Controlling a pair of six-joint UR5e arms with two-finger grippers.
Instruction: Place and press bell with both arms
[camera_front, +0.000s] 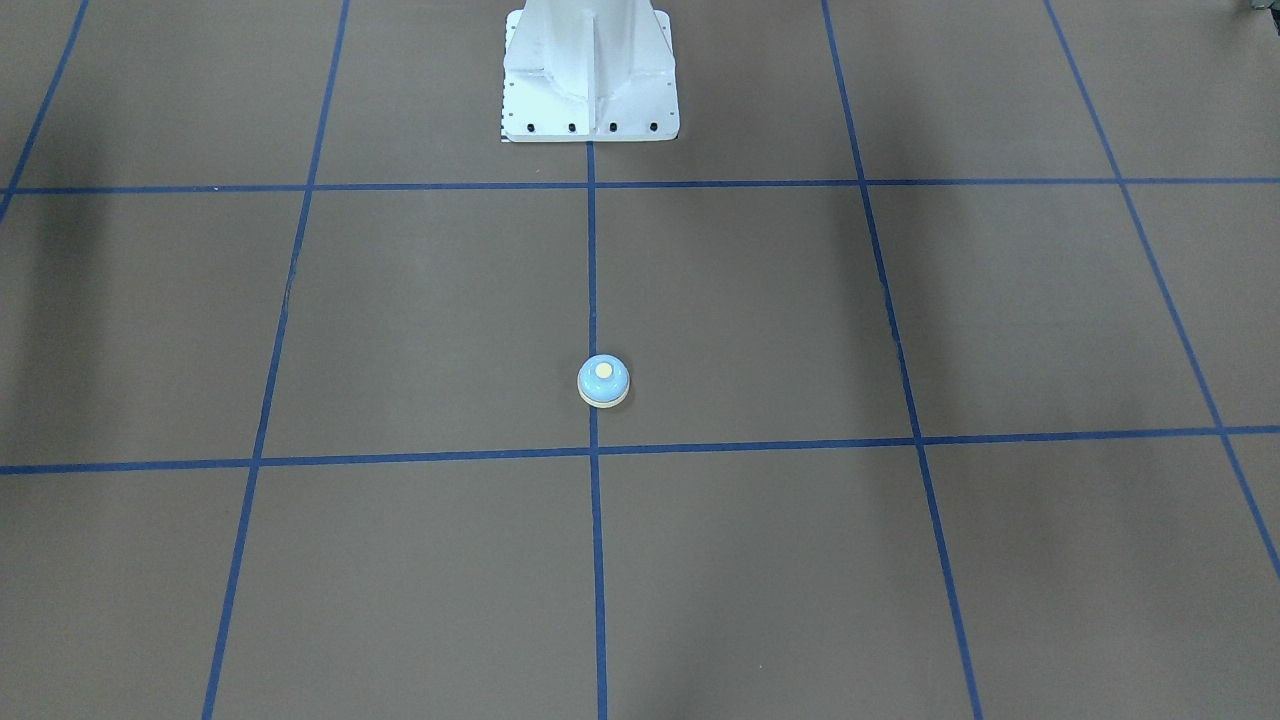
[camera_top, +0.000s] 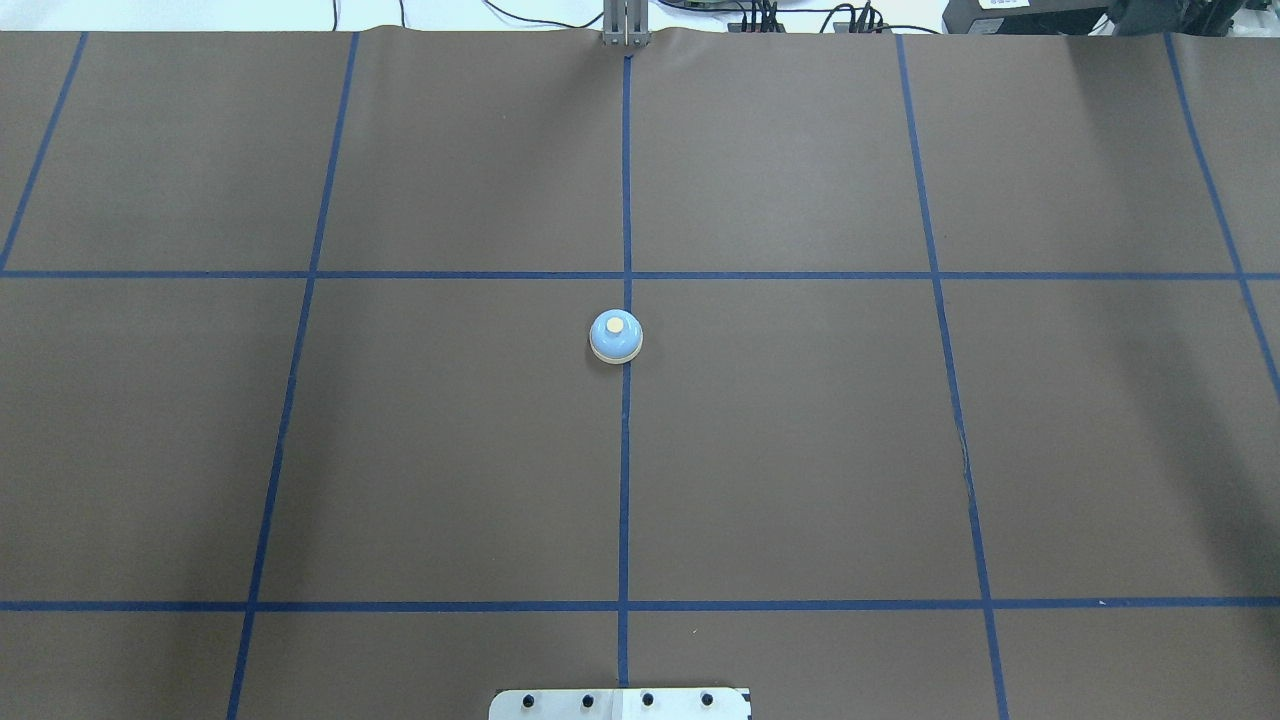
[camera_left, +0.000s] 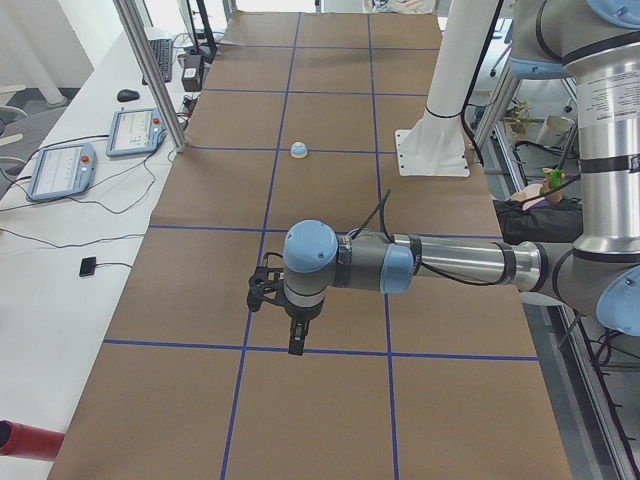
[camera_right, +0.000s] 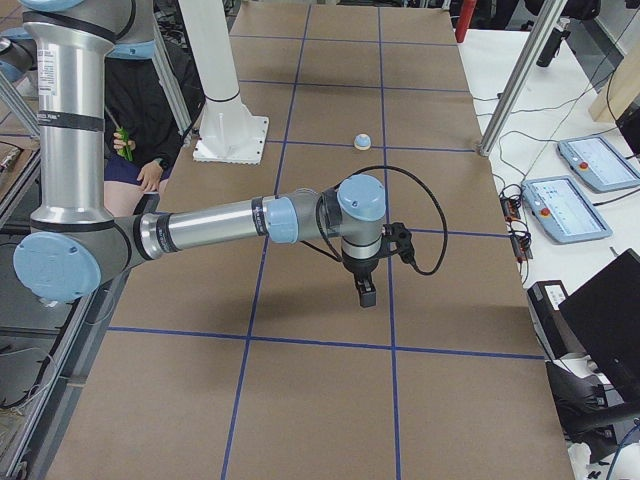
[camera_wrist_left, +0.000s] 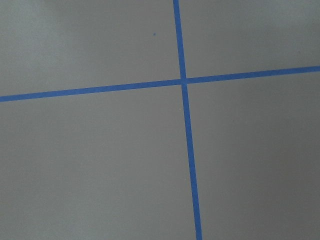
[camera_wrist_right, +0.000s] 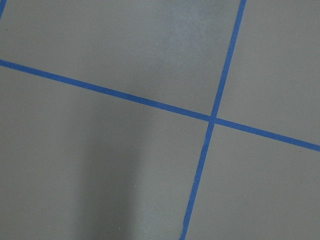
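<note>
bell (camera_top: 616, 336) upright on centre tape line (camera_top: 624, 470), well apart from mat (camera_top: 800, 450) edges | left gripper (camera_left: 296, 340) hangs above mat, opening: cannot tell | right gripper (camera_right: 366, 290) likewise: cannot tell

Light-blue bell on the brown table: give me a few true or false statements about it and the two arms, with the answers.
1. The small light-blue dome-shaped bell stands upright, its cream button on top. True.
2. The bell sits partly over a blue tape line. True.
3. A pincer grips the bell. False: the left pincer and the right pincer hang over bare brown table cover, away from it.
4. The left wrist view shows the bell. False: it shows only the cover and crossing tape.
</note>
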